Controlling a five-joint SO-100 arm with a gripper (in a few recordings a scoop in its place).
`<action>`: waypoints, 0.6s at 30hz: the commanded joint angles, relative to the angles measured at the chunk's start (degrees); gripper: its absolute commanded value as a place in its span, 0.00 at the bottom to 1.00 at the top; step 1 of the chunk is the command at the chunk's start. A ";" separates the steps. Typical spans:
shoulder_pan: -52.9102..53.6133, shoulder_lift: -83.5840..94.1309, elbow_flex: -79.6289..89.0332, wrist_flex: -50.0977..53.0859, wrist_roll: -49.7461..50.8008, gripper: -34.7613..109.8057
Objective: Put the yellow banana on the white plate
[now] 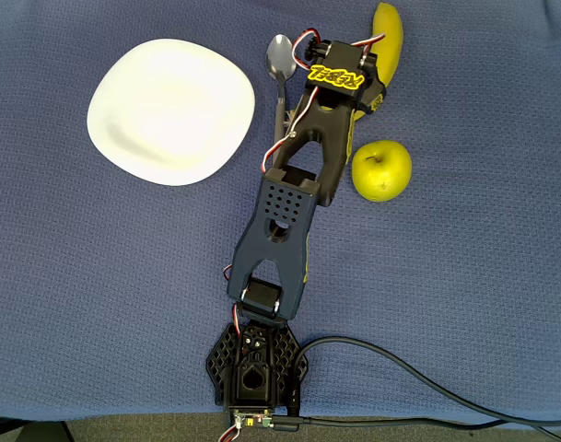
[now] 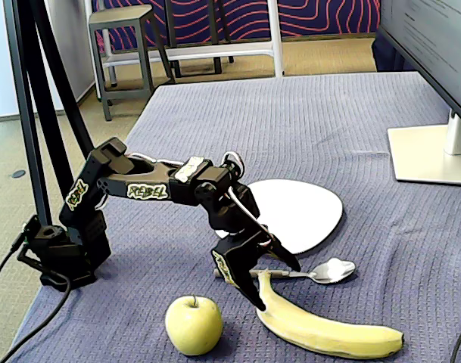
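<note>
Hand spread, straddling the stem end of the yellow banana on the table, near the white plate

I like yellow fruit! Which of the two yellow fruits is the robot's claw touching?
The yellow banana. The gripper is down at its stem end, while the round apple sits apart, untouched.

Bright, even daylight fills the room, and both views are sharp. The glossy white rounded-square plate glares softly. Shadows on the blue woven tablecloth are faint.
</note>
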 commanded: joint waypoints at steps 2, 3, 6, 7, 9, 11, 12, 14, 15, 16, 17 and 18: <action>-0.26 0.88 -3.52 -0.44 -0.70 0.50; -0.09 0.88 -3.16 -0.79 -0.70 0.50; 0.79 0.62 -2.55 -2.02 -1.23 0.50; 1.14 0.44 -2.55 -2.46 -1.32 0.50; 1.58 0.18 -2.55 -3.78 -0.97 0.51; 1.93 0.00 -2.55 -4.83 -0.09 0.51; 2.02 -0.18 -2.55 -5.62 0.88 0.51; 2.20 -0.44 -2.55 -5.98 2.02 0.51; 2.29 -0.53 -2.55 -5.89 2.64 0.51; 2.37 -0.70 -2.55 -5.89 3.08 0.51; 2.55 -0.79 -2.46 -5.62 3.16 0.51; 2.64 -0.97 -2.46 -5.27 3.34 0.51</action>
